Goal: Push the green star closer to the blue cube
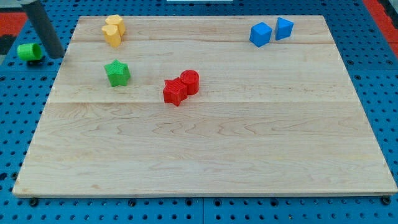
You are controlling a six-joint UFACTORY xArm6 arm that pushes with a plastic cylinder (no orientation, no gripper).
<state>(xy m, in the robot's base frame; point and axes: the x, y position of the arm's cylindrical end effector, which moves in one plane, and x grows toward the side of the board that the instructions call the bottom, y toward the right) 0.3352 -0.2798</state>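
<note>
Bench (205,155), wood on blue pegboard: my tip (56,56), no claw, holding nothing, left of green star (117,73); approach pending, then push rightward toward blue cube (260,33).

One camera looks down at a slant from the near edge of the board (205,155), taking in the whole board and some surrounding blue pegboard (379,81).

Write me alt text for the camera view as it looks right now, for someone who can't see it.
A green star block sits on the left part of a light wooden board, far from the blue cube and a second blue block at the top right. My tip is off the board's left edge beside a green cylinder; red blocks sit mid-board, yellow blocks top left.
</note>
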